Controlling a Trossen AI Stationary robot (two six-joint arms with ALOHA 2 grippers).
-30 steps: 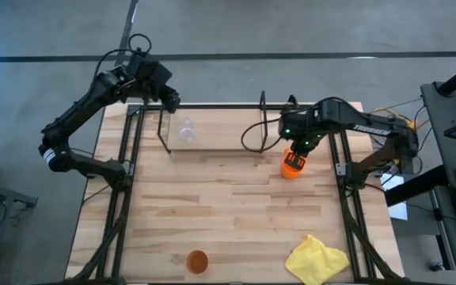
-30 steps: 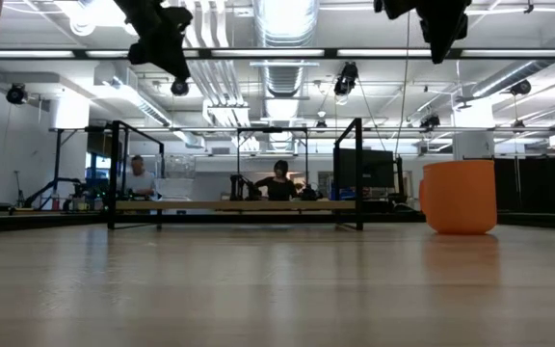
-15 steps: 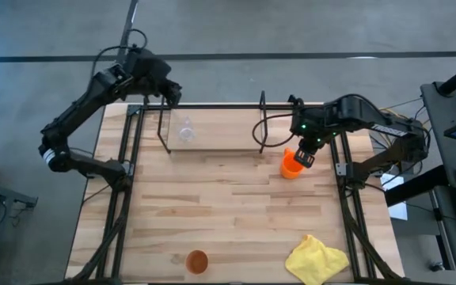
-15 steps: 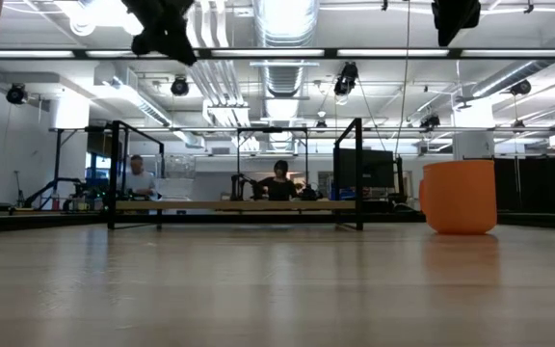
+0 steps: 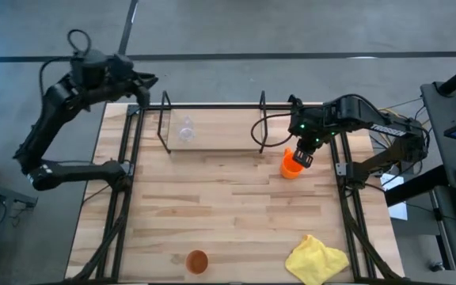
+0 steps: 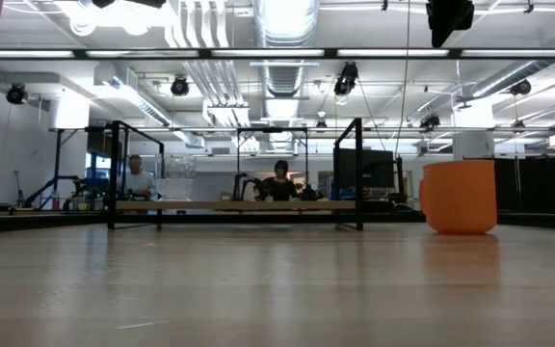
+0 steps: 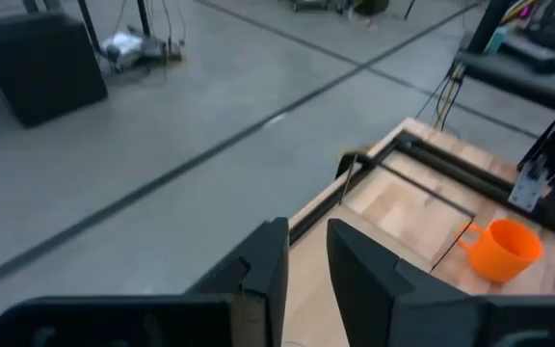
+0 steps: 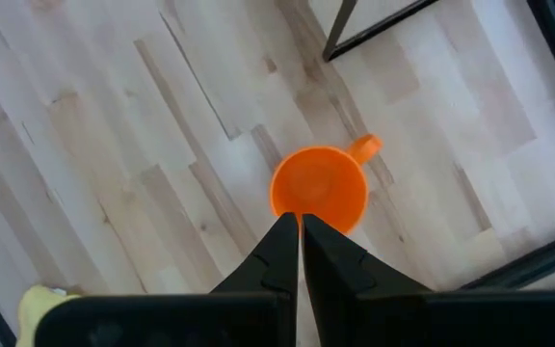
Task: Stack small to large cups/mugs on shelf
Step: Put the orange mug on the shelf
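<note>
The bright orange mug (image 5: 290, 165) (image 6: 459, 196) (image 8: 319, 188) stands upright on its base on the table, just right of the black wire shelf (image 5: 212, 105) (image 6: 234, 204). My right gripper (image 5: 305, 156) (image 8: 300, 224) (image 6: 448, 24) hangs shut above the mug's rim, well clear of it. The tiny clear glass (image 5: 186, 131) stands inside the shelf near its left end. The terracotta tumbler (image 5: 197, 260) stands near the table's near edge. My left gripper (image 5: 147, 80) (image 7: 306, 246) is off the far left corner, raised, with a narrow gap between its fingers, and holds nothing.
A yellow cloth (image 5: 317, 259) lies at the near right corner. Bare wood lies between the shelf and the tumbler. Black frame rails run along the table's left and right sides. Beyond the far edge people sit in the room.
My left arm has drawn back from over the shelf's left end, past the table's far left corner, and risen out of the low view. My right gripper has risen a little above the mug. The mug and glass have stayed put.
</note>
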